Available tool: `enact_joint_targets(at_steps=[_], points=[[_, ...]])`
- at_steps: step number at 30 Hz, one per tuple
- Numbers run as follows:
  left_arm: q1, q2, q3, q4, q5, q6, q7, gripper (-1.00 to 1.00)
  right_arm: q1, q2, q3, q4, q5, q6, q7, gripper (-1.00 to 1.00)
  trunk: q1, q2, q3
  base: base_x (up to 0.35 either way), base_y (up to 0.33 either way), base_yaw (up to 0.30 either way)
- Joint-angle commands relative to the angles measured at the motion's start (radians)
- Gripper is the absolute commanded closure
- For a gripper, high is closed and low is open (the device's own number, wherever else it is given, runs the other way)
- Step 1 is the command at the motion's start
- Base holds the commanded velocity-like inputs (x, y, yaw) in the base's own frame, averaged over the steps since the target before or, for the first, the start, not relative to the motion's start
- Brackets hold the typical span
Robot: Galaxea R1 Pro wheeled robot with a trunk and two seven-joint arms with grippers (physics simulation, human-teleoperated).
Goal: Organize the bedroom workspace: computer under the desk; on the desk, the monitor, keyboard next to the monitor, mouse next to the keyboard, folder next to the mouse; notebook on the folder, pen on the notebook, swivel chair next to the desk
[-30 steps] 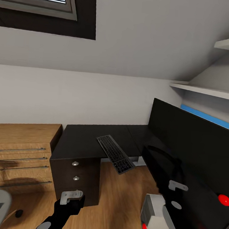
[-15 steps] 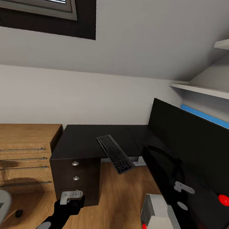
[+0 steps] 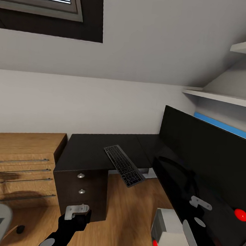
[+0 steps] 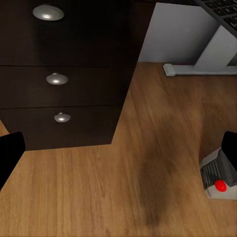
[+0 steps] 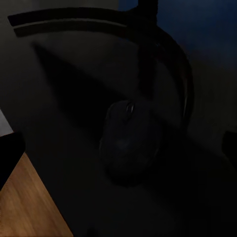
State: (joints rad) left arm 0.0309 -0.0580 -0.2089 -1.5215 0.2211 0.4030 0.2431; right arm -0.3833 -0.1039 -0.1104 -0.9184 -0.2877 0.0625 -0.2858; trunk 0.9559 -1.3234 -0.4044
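Right gripper (image 5: 118,148), jaws apart, lowered over mouse (image 5: 129,144) on desk (image 3: 94,150) near front edge (grasp seemingly next); left gripper (image 4: 118,148) likewise open.

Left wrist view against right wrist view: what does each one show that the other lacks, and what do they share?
Left wrist view: the desk's drawer unit with three silver knobs, a corner of the keyboard, and a grey box with a red button on the floor. Right wrist view: the mouse on the desk top by the monitor's curved stand. Both show wood floor.
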Motion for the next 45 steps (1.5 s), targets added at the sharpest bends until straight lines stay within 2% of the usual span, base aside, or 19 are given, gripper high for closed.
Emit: enact_joint_targets(at_steps=[1,20,40,45], points=[[0.0,0.0,-0.001,-0.002,0.011,0.003,0.008,-1.0,0.0,0.0,0.001,-0.002,-0.007,0.005,-0.004,-1.0,0.0,-0.001,-0.001,0.0,0.0,0.0],[0.0,-0.003,-0.003,-0.01,0.012,0.002,0.008,-1.0,0.0,0.0,0.0,-0.002,-0.008,0.005,-0.003,-1.0,0.0,-0.001,-0.001,0.0,0.0,0.0],[0.0,-0.003,-0.002,-0.019,0.012,0.002,0.01,-1.0,0.0,0.0,0.0,-0.002,-0.007,0.005,-0.004,-1.0,0.077,-0.141,-0.064,0.0,0.0,0.0],[0.0,-0.003,-0.002,-0.019,0.012,0.002,0.01,-1.0,0.0,0.0,0.0,-0.002,-0.007,0.005,-0.004,-1.0,0.077,-0.141,-0.064,0.0,0.0,0.0]])
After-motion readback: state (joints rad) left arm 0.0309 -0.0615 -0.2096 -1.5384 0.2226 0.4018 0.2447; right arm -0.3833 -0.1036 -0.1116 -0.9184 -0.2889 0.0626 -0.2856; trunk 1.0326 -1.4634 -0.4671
